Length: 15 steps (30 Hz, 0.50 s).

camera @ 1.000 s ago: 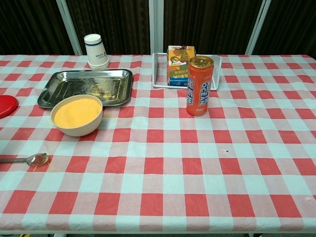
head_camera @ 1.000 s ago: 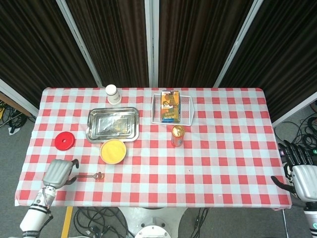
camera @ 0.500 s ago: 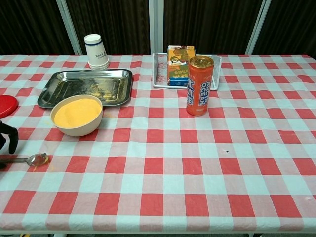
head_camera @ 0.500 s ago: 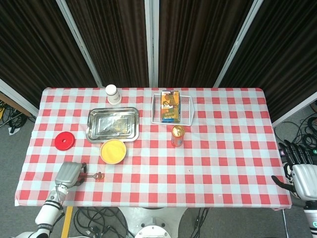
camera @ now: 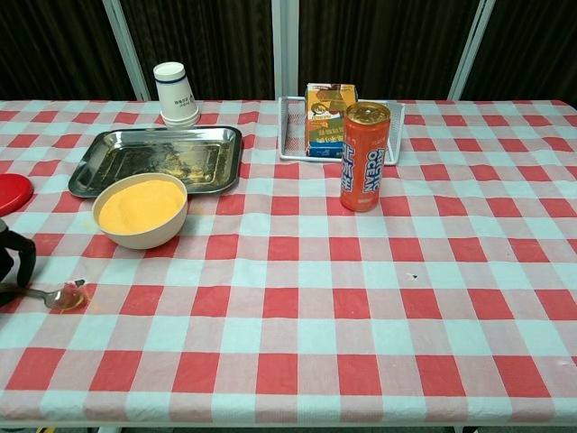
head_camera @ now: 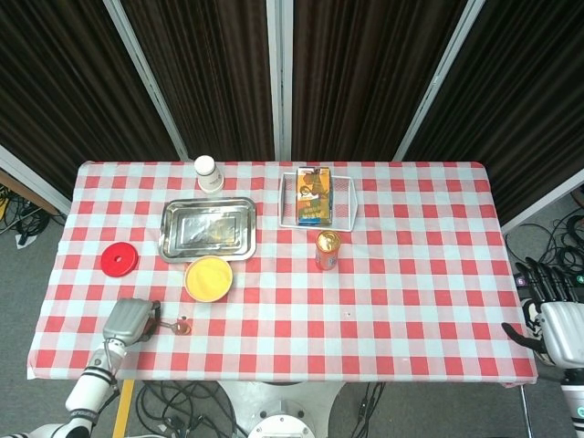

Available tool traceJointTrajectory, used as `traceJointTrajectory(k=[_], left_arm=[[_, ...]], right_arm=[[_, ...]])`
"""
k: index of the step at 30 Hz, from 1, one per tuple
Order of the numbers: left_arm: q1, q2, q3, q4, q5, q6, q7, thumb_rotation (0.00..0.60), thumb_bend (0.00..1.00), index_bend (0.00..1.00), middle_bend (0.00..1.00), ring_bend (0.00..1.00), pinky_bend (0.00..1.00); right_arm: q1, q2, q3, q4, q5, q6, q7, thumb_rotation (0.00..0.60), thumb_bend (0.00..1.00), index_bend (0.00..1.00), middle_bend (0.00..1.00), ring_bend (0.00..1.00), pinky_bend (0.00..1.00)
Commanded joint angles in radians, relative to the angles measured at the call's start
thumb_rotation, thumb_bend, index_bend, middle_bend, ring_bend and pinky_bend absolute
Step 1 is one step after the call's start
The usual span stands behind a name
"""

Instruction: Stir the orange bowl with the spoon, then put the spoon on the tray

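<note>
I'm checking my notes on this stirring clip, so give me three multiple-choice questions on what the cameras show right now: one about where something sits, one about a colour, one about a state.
1. Where does the spoon lie?
A. On the tablecloth near the table's front left edge, in front of the bowl
B. On the metal tray
C. Inside the wire basket

2. What colour is the round lid left of the tray?
A. Blue
B. Red
C. Green

3. What is the right hand doing?
A. Holding the can
B. Pressing on the tray
C. Holding nothing, off the table's right edge

Answers:
1 A: both views show the spoon on the cloth by the left hand, below the bowl.
2 B: the head view shows a red disc.
3 C: the head view shows it beyond the edge, fingers apart.
</note>
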Motion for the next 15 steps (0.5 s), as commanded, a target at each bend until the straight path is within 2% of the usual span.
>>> traceJointTrajectory(k=[1, 5, 8, 11, 15], left_arm=[[0.002, 0.024, -0.002, -0.031, 0.011, 0.028, 0.005, 0.6, 0.41, 0.62, 0.84, 0.81, 0.9], [0.005, 0.078, -0.03, -0.094, 0.043, 0.099, 0.001, 0.6, 0.41, 0.62, 0.84, 0.81, 0.9], [-0.008, 0.109, -0.074, -0.13, 0.058, 0.141, -0.011, 0.6, 0.41, 0.62, 0.84, 0.81, 0.91], [-0.046, 0.123, -0.13, -0.14, 0.038, 0.139, 0.005, 0.6, 0.41, 0.62, 0.85, 0.81, 0.91], [-0.109, 0.102, -0.17, -0.126, -0.01, 0.095, 0.066, 0.6, 0.41, 0.62, 0.85, 0.81, 0.9]], right_arm=[[-0.001, 0.001, 0.001, 0.001, 0.0, 0.003, 0.002, 0.6, 0.1, 0.0, 0.02, 0.0, 0.0], [-0.002, 0.002, 0.002, 0.003, -0.003, 0.009, 0.004, 0.6, 0.1, 0.0, 0.02, 0.0, 0.0], [-0.002, 0.003, 0.004, 0.006, -0.003, 0.011, 0.008, 0.6, 0.1, 0.0, 0.02, 0.0, 0.0], [-0.002, 0.004, 0.006, 0.008, -0.002, 0.013, 0.011, 0.6, 0.1, 0.0, 0.02, 0.0, 0.0], [-0.004, 0.006, 0.008, 0.009, -0.002, 0.018, 0.012, 0.6, 0.1, 0.0, 0.03, 0.0, 0.0]])
